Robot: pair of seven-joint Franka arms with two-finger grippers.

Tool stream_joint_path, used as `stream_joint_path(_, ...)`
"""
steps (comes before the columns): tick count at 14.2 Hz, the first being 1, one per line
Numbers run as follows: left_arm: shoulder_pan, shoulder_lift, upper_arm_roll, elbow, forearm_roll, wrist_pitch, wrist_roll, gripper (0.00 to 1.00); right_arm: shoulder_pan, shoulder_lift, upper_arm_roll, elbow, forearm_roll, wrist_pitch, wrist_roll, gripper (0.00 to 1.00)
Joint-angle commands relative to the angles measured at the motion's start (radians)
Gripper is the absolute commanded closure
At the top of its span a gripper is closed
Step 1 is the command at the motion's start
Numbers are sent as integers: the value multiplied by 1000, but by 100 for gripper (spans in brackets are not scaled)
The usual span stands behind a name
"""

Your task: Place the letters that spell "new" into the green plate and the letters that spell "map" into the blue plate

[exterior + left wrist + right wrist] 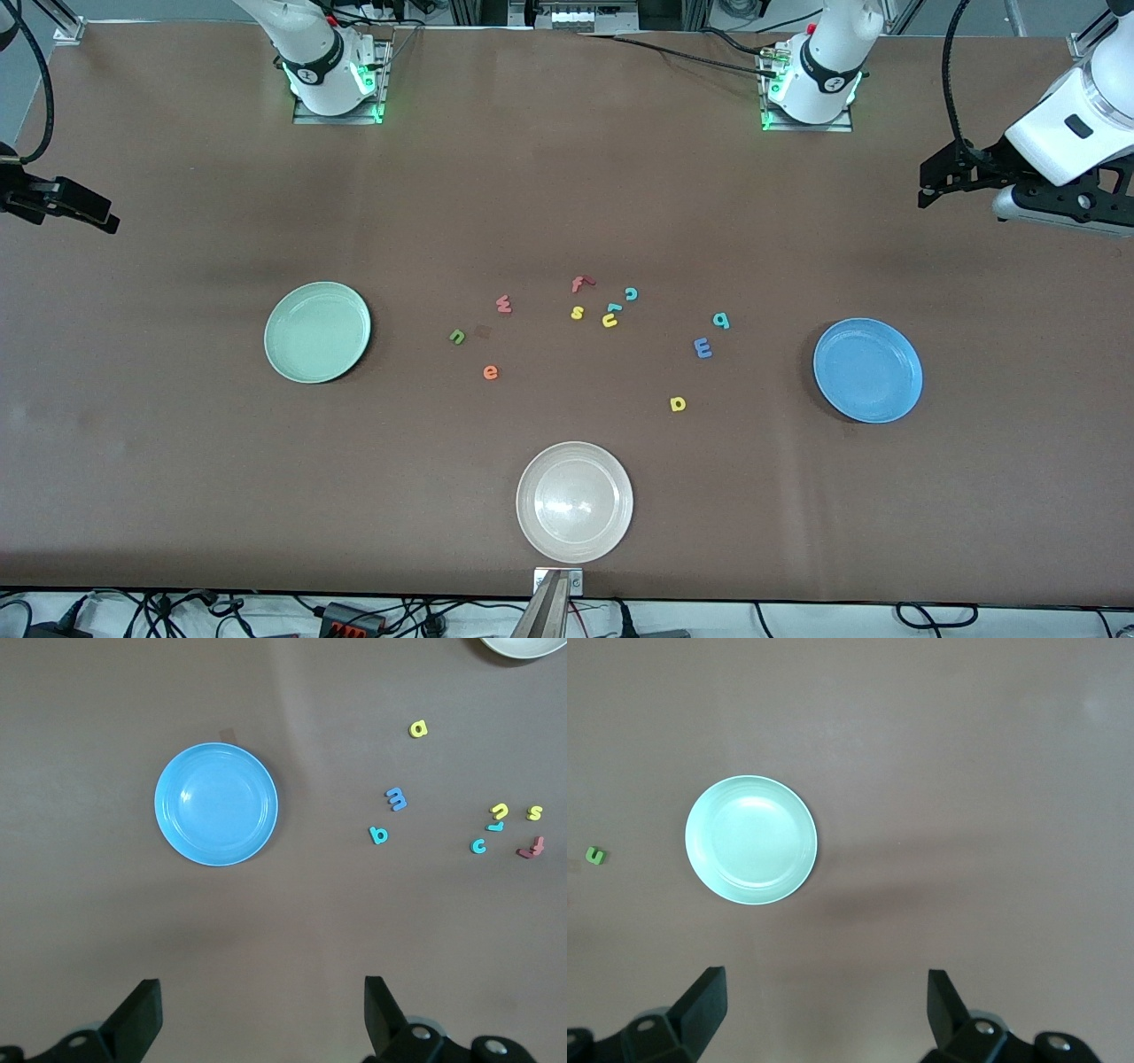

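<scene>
Evidently nothing had been sorted when I looked: the green plate (317,332) and blue plate (868,370) sat bare toward opposite ends of the surface, with n (457,336), e (490,372), w (503,304), m (702,348), a (678,404) and p (721,321) lying flat between them. Both the left gripper (926,188) and right gripper (111,221) waited with jaws open. I judged the foam letters light, soft and thin, best pinched across their narrow strokes.

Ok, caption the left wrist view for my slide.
Open left gripper above the table, empty blue plate below, foam letters scattered beside it.
</scene>
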State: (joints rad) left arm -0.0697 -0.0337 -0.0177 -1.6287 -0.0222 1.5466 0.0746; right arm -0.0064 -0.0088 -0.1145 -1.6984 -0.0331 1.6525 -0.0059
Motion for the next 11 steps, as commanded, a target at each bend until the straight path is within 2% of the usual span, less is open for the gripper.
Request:
stream_joint_path(1,5,-8,-1,6,-22,-16,-7,0,-6,-26,6,-23,-11,3,-14,0)
stream_joint_path(8,5,-5,-1,6,-22,-17,-6,0,12,-14,9,-23,-10,0,-14,0)
stream_joint_path(11,-7,28,-4,6,-22,-48,-6,0,29,6,9,-23,-10,1,-14,0)
